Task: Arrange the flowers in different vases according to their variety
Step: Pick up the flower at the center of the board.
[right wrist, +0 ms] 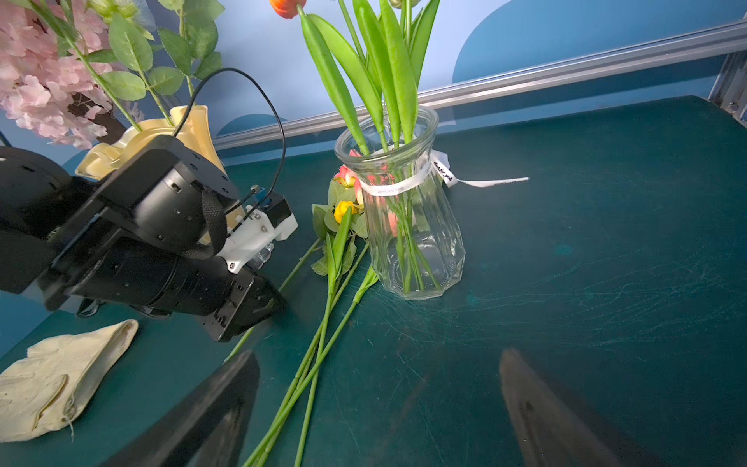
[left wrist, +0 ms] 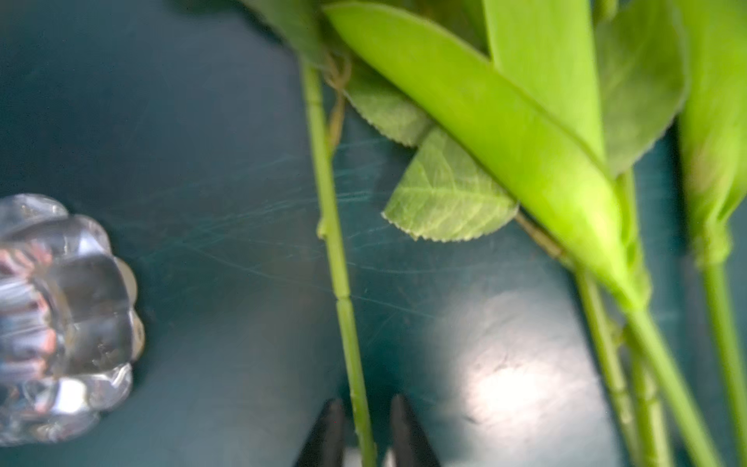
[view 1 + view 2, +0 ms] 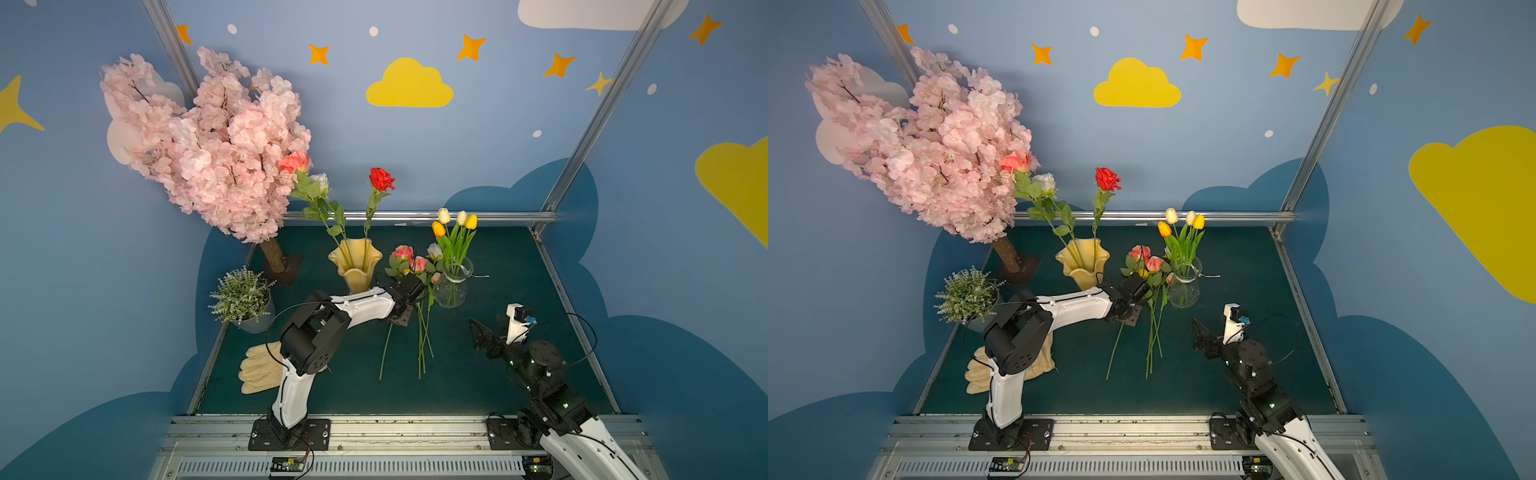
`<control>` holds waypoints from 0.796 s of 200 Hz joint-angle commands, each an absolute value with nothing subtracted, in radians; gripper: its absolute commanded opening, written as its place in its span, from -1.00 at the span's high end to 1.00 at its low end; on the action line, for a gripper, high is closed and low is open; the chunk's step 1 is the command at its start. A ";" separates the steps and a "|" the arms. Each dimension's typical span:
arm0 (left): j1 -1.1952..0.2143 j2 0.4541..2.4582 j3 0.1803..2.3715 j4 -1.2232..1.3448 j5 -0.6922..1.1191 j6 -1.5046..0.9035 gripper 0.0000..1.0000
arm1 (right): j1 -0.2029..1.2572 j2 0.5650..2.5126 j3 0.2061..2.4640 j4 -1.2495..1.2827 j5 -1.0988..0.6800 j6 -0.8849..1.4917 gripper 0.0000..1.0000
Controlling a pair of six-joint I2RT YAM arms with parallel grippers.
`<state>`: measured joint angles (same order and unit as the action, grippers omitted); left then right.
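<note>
The amber fluted vase point(image 3: 355, 262) holds a red rose point(image 3: 381, 178), a pink one and a white one. Beside it, the clear glass vase point(image 3: 453, 282) point(image 1: 412, 226) holds several tulips point(image 3: 455, 222). Between the vases, pink roses point(image 3: 403, 252) and a small tulip lie flat, their stems point(image 3: 424, 340) running toward the front. My left gripper point(image 2: 366, 404) is low over the mat. It stands narrowly open, with one rose stem point(image 2: 331, 226) between its fingers and a small gap showing on each side. My right gripper point(image 1: 378, 356) hovers wide open, empty, in front of the glass vase.
A pink blossom tree point(image 3: 212, 141) fills the back left, with a small potted plant point(image 3: 241, 297) in front of it. Cream gloves point(image 3: 259, 370) lie by the left arm's base. A metal rail point(image 3: 415, 216) bounds the back of the green mat.
</note>
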<state>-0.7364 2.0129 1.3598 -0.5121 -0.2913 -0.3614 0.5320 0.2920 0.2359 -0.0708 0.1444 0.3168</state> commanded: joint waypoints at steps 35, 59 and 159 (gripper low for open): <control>-0.698 2.106 1.535 -0.674 -0.185 -0.298 0.17 | 0.532 0.273 0.225 -0.053 0.137 0.313 -0.96; -0.686 2.146 1.590 -0.699 -0.171 -0.289 0.17 | 0.532 0.271 0.225 -0.054 0.138 0.311 -0.96; -0.674 2.183 1.699 -0.729 -0.249 -0.266 0.81 | 0.532 0.274 0.221 -0.047 0.130 0.311 -0.97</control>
<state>-0.6777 2.1994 1.6756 -0.7006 -0.2031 -0.2760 0.5320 0.2794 0.2291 -0.0715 0.1368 0.3149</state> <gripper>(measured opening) 0.167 0.982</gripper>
